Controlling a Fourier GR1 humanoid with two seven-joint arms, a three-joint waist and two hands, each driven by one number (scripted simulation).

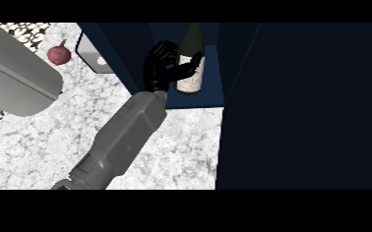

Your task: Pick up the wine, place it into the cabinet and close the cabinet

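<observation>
Looking down from the head view: one grey forearm [120, 137] comes in from the lower left edge and runs up and to the right across the marbled counter [44, 142]. Which arm it is cannot be told from this frame. Its black hand [161, 66] sits at the mouth of the dark blue cabinet [240, 103].

Hand state: fingers curled, thumb pointing right toward the wine bottle [191, 59]. Thumb tip appears to touch or nearly touch the bottle's white label; fingers are wrapped round the glass. The bottle is held.

Bottle: upright on the cabinet's blue shelf floor, inside the opening, in the hand. Dark green neck and shoulders, pale label lower down. It stands between the cabinet's left wall and the open cabinet door [298, 103], which fills the right side of the view as a large dark panel.

Counter, left part: a small red fruit [59, 54] with a stem lies near the top left, well apart from the hand. A grey box-like object [94, 56] sits beside the cabinet's left wall. A large grey curved surface [25, 78] covers the far left edge; what it is cannot be told.
</observation>
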